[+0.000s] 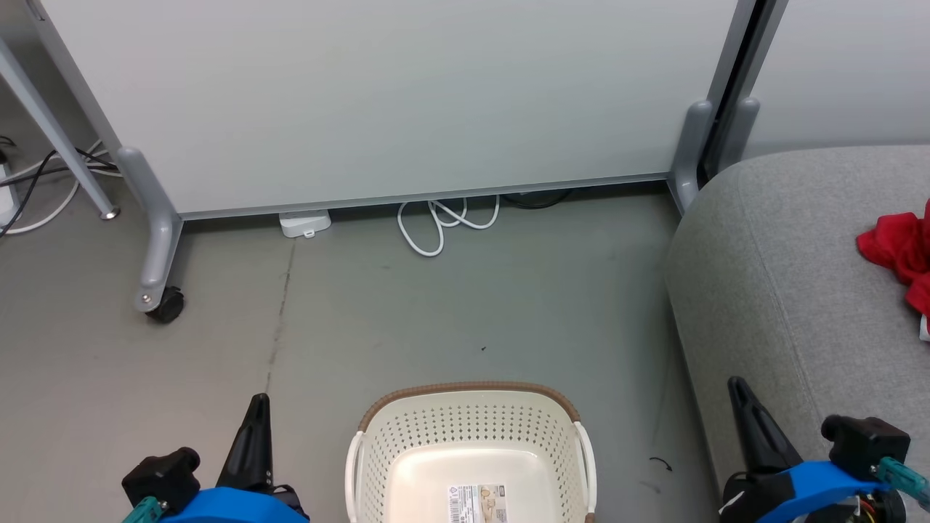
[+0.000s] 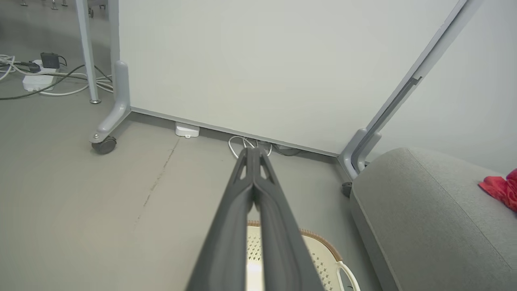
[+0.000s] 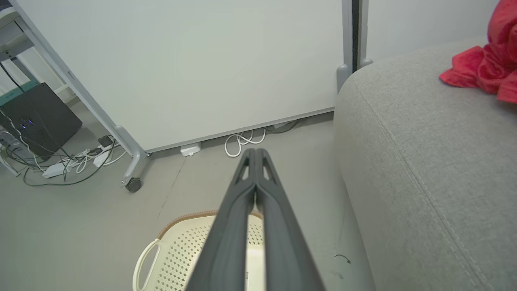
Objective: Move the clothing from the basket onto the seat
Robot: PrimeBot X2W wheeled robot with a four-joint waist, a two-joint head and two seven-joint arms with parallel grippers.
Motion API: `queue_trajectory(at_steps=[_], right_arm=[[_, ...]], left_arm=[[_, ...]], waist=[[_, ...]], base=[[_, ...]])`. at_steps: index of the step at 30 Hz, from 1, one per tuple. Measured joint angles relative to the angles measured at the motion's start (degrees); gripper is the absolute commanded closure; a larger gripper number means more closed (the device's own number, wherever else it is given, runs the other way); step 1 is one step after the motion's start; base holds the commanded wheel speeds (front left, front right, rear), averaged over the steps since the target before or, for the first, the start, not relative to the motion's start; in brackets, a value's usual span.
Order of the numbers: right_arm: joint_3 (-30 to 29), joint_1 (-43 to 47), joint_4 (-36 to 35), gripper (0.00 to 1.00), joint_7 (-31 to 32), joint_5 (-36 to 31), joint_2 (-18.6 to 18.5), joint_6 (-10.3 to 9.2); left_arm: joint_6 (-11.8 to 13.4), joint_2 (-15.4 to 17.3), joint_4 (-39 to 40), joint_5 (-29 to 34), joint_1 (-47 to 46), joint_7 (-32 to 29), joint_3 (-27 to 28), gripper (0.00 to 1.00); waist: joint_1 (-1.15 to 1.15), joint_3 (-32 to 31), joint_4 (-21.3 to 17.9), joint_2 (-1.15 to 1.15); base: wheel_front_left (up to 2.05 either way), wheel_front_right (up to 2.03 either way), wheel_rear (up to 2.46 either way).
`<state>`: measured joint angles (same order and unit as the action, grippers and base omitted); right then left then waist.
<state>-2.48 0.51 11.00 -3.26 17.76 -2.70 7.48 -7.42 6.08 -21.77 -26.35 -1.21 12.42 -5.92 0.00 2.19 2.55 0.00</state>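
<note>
The cream basket with a brown rim stands on the floor at the bottom centre, holding nothing but the label on its base; it also shows as the basket and the basket in the wrist views. Red clothing lies bunched on the grey seat at the right edge, also seen as clothing and clothing. My left gripper hangs shut left of the basket, nothing in it. My right gripper is shut over the seat's front corner, nothing held.
A pale grey wheeled partition panel stands behind the basket, its castor at the left. White cable and a small white box lie under it. More cables and a power strip sit far left.
</note>
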Motion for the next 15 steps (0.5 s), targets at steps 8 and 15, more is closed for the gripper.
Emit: queue_trajectory(at_steps=[8, 15], right_arm=[[-0.41, -0.16, 0.29, 1.00, 1.04, 8.27, 0.00, 0.00], [-0.78, -0.49, 0.55, 1.00, 1.78, 14.84, 0.00, 0.00]], left_arm=[[0.00, -0.38, 0.80, -7.34, -0.21, -2.09, 1.44, 1.00], [0.00, -0.69, 1.49, -13.17, -0.53, -3.79, 2.46, 1.00]], waist=[[0.00, -0.14, -0.17, 0.00], [0.00, -0.26, -0.32, 0.00]], base=[[0.00, 0.00, 0.00], [0.00, 0.00, 0.00]])
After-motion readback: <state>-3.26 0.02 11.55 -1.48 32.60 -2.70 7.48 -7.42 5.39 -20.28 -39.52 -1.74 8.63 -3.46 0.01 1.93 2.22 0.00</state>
